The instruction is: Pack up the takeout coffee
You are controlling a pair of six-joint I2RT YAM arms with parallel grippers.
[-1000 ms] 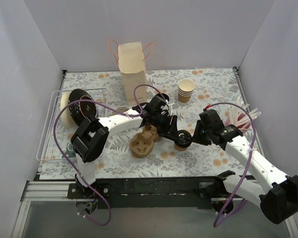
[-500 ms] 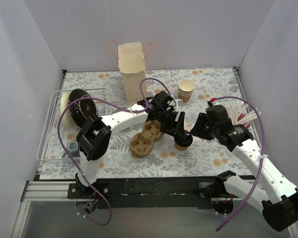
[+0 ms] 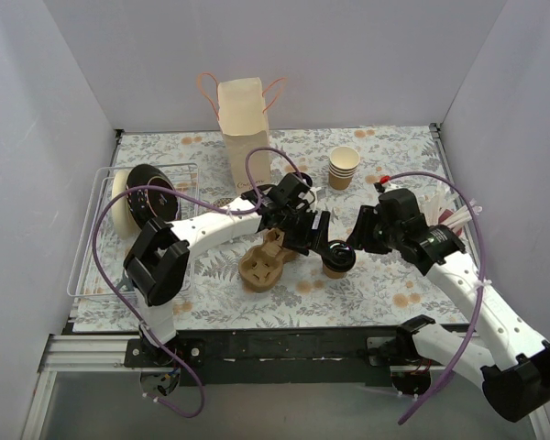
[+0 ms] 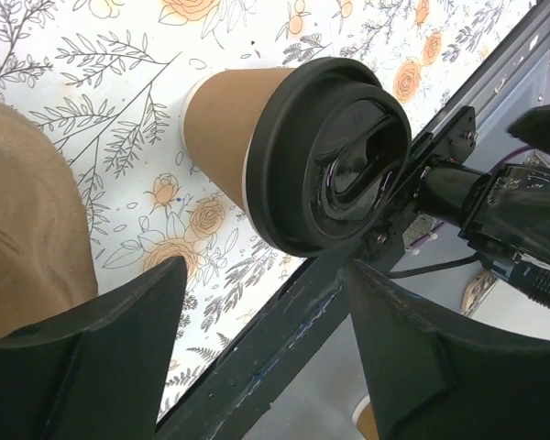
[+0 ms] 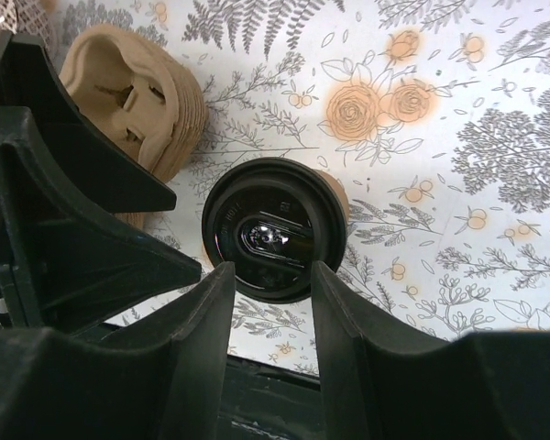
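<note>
**Lidded coffee standing loose between two parted claws**

Watching from my remote desk, I am seeing the brown cup carrier [image 3: 261, 264] sitting on the flowered table [image 3: 220, 293] near the middle. Just right of it, the left claw [image 4: 264, 275] is gaping wide and gripping nothing, with the coffee cup [image 3: 335, 259] showing untouched between its fingers. The cup is standing upright on the table with its black lid on, close beside the carrier. The right claw [image 5: 272, 270] is hanging at the cup's right side, jaws parted and empty.
</note>
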